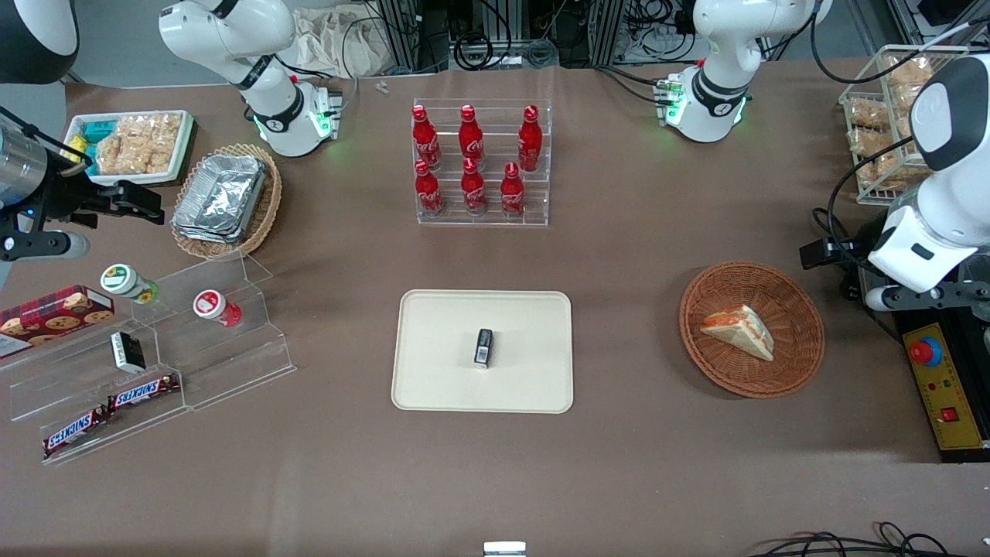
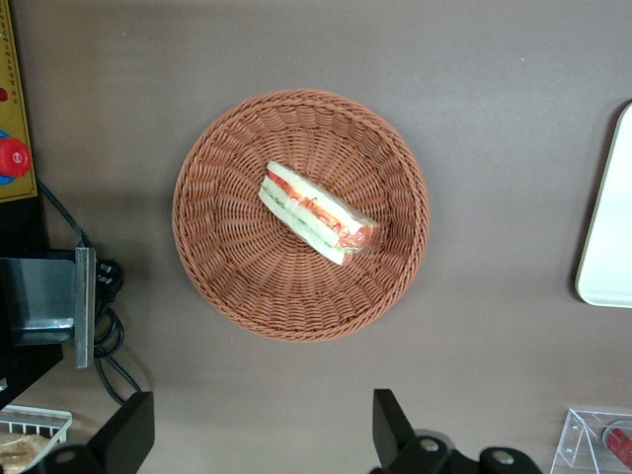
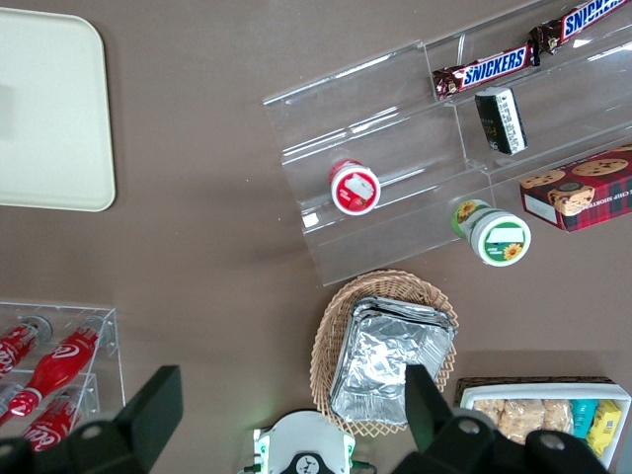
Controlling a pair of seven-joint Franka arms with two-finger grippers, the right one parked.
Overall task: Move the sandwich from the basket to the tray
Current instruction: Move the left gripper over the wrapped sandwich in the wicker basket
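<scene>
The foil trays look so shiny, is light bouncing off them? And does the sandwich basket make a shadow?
Yes: in the front view the foil trays show bright glare patches. In the same view the basket casts a soft dark shadow on the tablecloth. In the left wrist view the sandwich looks evenly lit, and the gripper, fingers open, hovers above the basket.

- The basket (image 2: 197, 212) is woven wicker, reddish-brown and ribbed.
- The tray (image 1: 441, 356) looks smooth, matt and cream (likely plastic).
- The sandwich (image 2: 316, 211) is soft white bread.
- The gripper (image 2: 259, 434), above the table near the basket, has matt black fingers (image 2: 126, 430), spread wide.
</scene>
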